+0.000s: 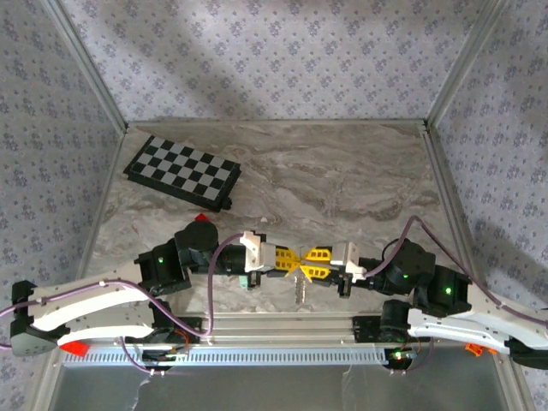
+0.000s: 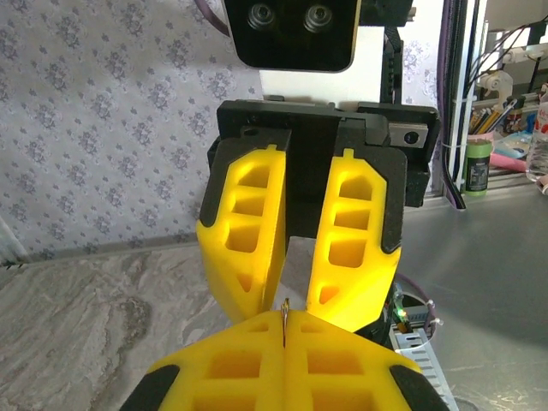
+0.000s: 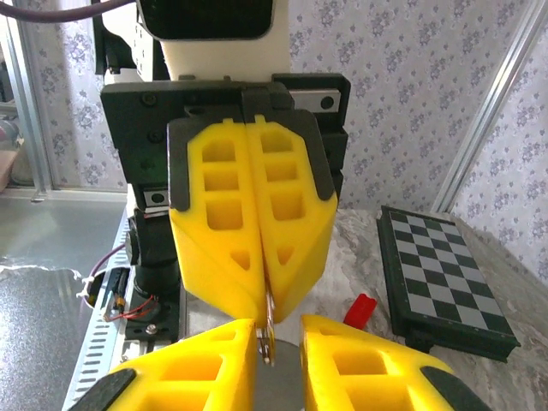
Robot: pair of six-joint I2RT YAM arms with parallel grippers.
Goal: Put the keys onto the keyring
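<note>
Near the front edge of the table (image 1: 360, 180), the 2 grippers are set tip to tip. The left gripper (image 1: 294, 259) is clamped shut on the keyring (image 3: 268, 336) — a thin metal edge pinched between its yellow fingers. The right gripper (image 1: 306, 261) is seen with jaws slightly parted, the ring's metal standing in the gap (contact with either pad cannot be told). The keys (image 1: 300, 291) are seen as a pale silvery piece just below the fingertips.

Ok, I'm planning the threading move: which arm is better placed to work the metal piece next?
Probably the right. The left fingers are shut on the thin metal piece, anchoring it; the right fingers stand slightly apart around it, free to regrip.
</note>
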